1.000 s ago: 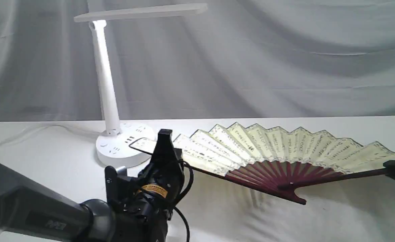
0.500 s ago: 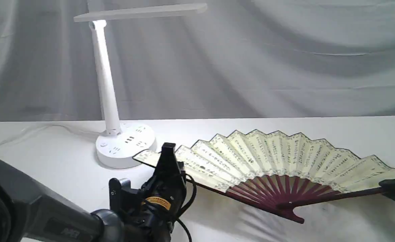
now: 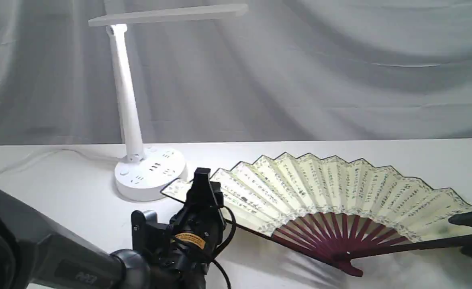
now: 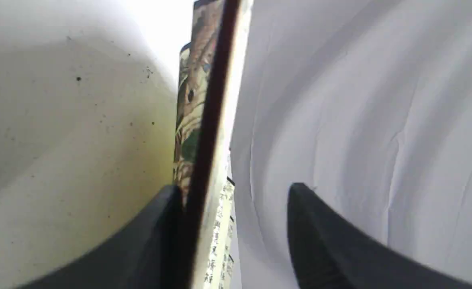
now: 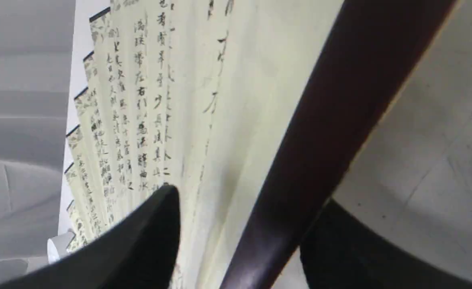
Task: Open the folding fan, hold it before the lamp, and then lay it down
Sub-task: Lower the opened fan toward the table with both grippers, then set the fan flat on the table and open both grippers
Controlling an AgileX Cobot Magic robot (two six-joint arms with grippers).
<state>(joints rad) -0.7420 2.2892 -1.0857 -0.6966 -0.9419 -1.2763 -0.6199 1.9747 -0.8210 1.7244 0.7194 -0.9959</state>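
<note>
— White tablecloth, grey curtain behind. Where is the folding fan?
— Spread wide, low on the cloth at about 4 o'clock from the lamp. The pleats point to 12 and the maroon pivot sits at 6. I can't tell whether every part rests on the cloth.
— And the left gripper?
— At the fan's 9 o'clock end, just beside the lamp's base. The jaws are spread. The dark guard rib touches one finger and the other stands well apart, so nothing is clamped.
— The right gripper?
— At the 3 o'clock end, jaws parted too. The other guard rib runs between the fingers, one over the paper and one beneath the rib. It isn't pinched.
</note>
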